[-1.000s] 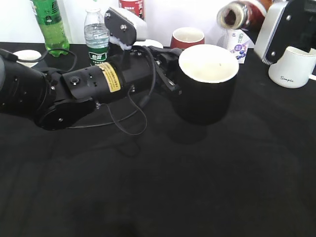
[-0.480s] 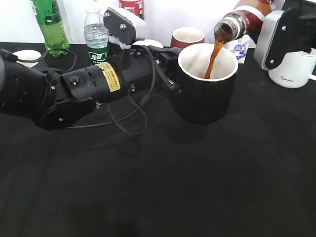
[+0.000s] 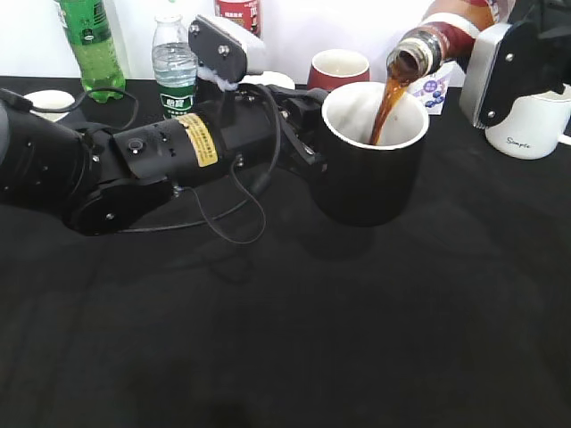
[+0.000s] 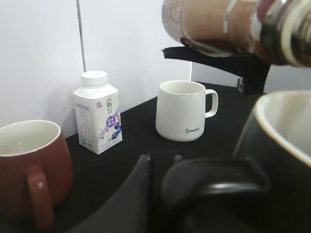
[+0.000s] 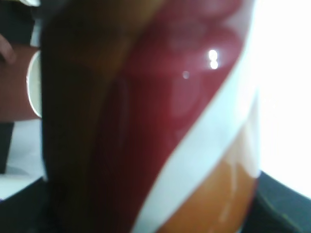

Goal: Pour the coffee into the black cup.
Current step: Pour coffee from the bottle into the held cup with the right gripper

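While the coffee bottle (image 3: 435, 37) hangs tipped above the black cup (image 3: 373, 152), a brown stream (image 3: 384, 105) runs from its mouth down inside the cup's white wall, so the pour itself looks to be the step in hand. That bottle is clamped in the right tool (image 3: 500, 62), whose wrist view is filled by the swirl label (image 5: 160, 121) pressed close to the lens. On the cup's left side, the left tool (image 3: 303, 134) is closed around the black handle (image 4: 214, 182), holding the cup up above the black desk (image 3: 357, 339).

How full the cup is cannot be read from these views. My judgement: the next move calls for holding the tilt until enough has gone in, then righting the bottle smoothly so the last drops fall inside the rim.

Behind stand a dark red mug (image 3: 339, 67), a white mug (image 3: 526, 120) and a small milk carton (image 4: 97, 114)
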